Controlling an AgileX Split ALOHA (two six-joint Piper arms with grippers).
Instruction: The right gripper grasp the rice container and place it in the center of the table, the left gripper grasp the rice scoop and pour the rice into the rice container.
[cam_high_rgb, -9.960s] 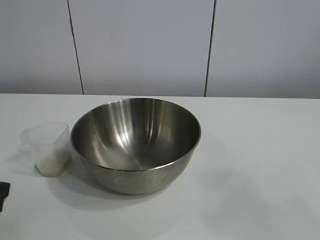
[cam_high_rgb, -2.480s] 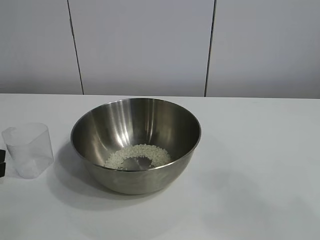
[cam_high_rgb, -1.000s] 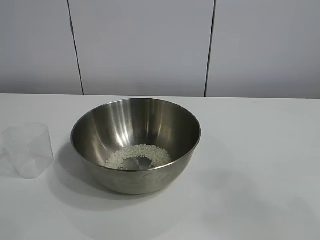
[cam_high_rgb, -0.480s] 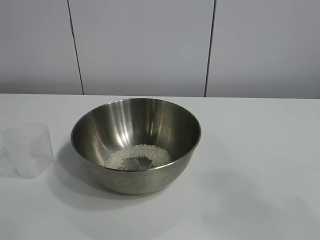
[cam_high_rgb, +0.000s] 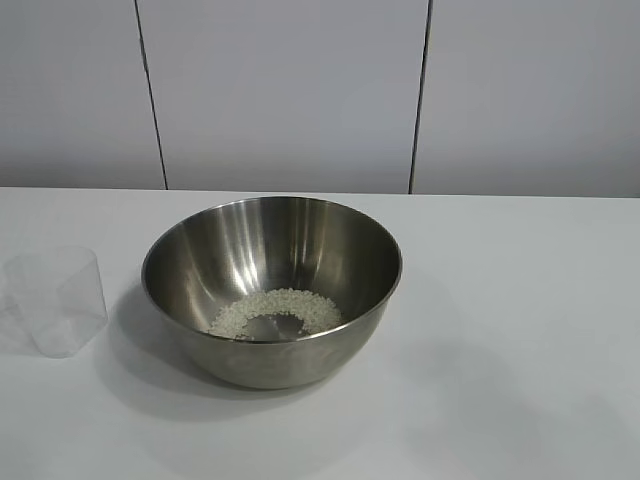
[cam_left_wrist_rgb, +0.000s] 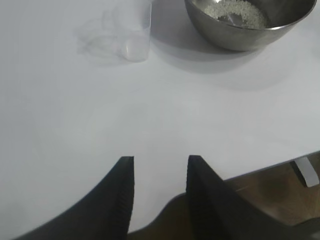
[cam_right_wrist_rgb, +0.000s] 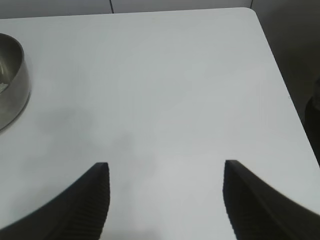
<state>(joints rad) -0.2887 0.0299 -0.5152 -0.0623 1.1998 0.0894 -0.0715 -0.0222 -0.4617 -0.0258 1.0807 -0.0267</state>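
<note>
The stainless-steel rice container (cam_high_rgb: 272, 288) stands upright near the middle of the white table (cam_high_rgb: 500, 330), a deep round bowl with a thin rim. The rice (cam_high_rgb: 277, 311) lies inside it as a ring of white grains around the bare centre of the bottom. In the left wrist view the same bowl (cam_left_wrist_rgb: 250, 22) shows at the far edge of the picture, with the grains (cam_left_wrist_rgb: 235, 9) visible over its rim.

The rice scoop (cam_high_rgb: 58, 300), a clear plastic cup with tapered sides, stands upright on the table to the left of the bowl, near it but apart, with a strip of shadowed table between them. It looks empty. The left wrist view shows it (cam_left_wrist_rgb: 134, 30) as a faint translucent shape, its base resting flat on the table.

Neither arm appears in the exterior view. The left claw (cam_left_wrist_rgb: 159, 165) shows only in its own wrist view: its two dark pointed fingers (cam_left_wrist_rgb: 122, 190) stand partly apart with bare table between them, holding nothing, well back from the scoop and near the table's edge, beyond which a brownish floor shows. The right claw (cam_right_wrist_rgb: 165, 172) hangs over the right part of the table, its fingers (cam_right_wrist_rgb: 97, 192) spread wide and empty, with only the side of the bowl (cam_right_wrist_rgb: 11, 80) in sight at the far left of its view
</note>
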